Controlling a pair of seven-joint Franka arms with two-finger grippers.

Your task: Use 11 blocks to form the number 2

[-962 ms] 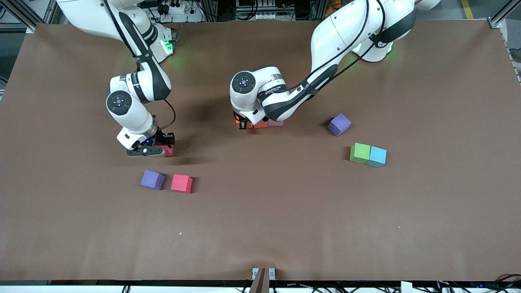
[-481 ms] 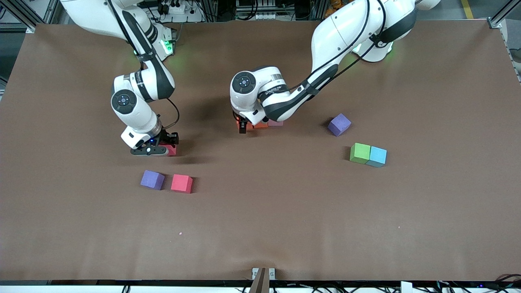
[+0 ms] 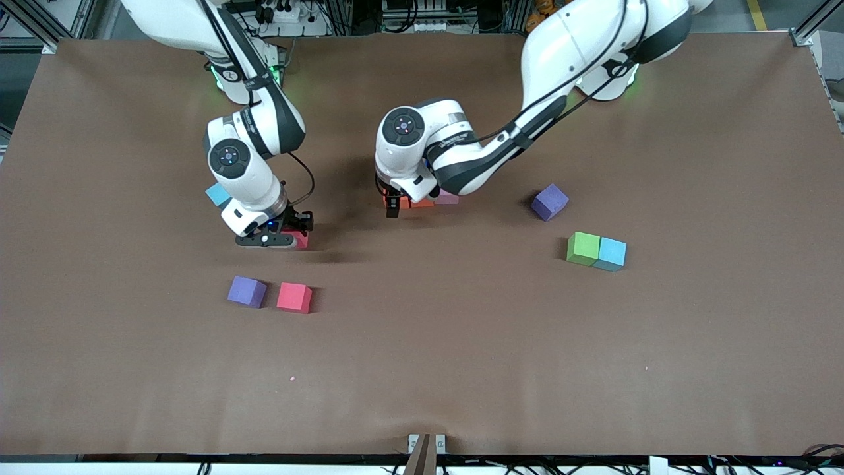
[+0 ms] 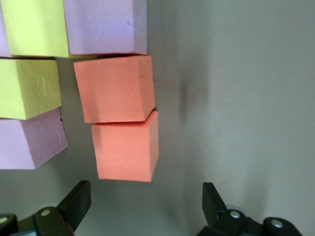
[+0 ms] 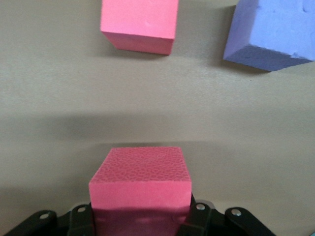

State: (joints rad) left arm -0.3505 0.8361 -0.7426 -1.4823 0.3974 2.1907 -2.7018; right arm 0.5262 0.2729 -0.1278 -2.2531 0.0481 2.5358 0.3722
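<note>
Tabletop (image 3: pixel 461 343); right end effector (image 3: pixel 285 239) gripping red block (image 5: pixel 140 183)

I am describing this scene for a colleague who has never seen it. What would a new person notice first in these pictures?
First, the two white arms reaching onto the brown table. The right gripper is shut on a red block, above a loose purple block and another red one. The left gripper stands open over a cluster of orange blocks, yellow and pink ones beside them, the started number 2.
</note>
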